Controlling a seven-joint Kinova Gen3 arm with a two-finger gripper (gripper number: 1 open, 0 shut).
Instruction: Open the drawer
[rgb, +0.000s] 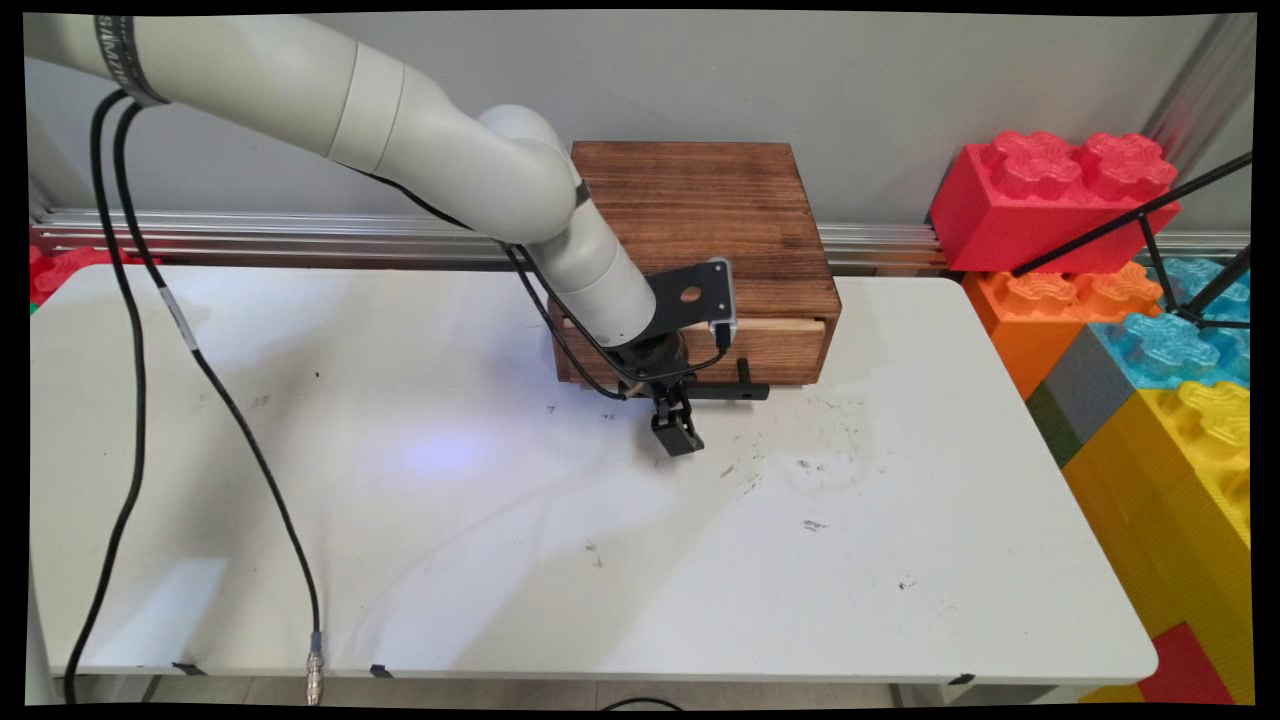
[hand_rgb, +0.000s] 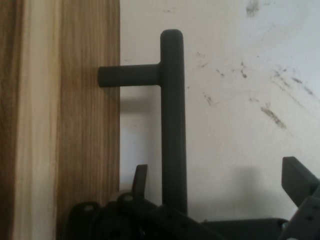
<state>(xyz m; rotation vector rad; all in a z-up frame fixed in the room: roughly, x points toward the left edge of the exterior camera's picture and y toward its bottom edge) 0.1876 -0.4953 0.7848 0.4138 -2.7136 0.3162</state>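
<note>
A dark wooden box (rgb: 700, 215) stands at the table's far edge, with a drawer (rgb: 785, 352) in its front. A pale strip of wood shows along the drawer's top edge. A black bar handle (rgb: 735, 391) (hand_rgb: 173, 115) sticks out from the drawer front on short posts. My gripper (rgb: 668, 412) (hand_rgb: 217, 170) is open and straddles the left end of this bar. One finger (hand_rgb: 140, 180) sits between the bar and the drawer front (hand_rgb: 90, 120); the other finger (hand_rgb: 299, 177) is well out on the table side. The bar lies close to the inner finger, and no contact is visible.
The white table (rgb: 600, 540) is scuffed with dark marks in front of the box. Large red, orange, blue and yellow toy blocks (rgb: 1150, 330) are stacked beyond the table's right edge. Black cables (rgb: 135, 330) hang from the arm over the left side.
</note>
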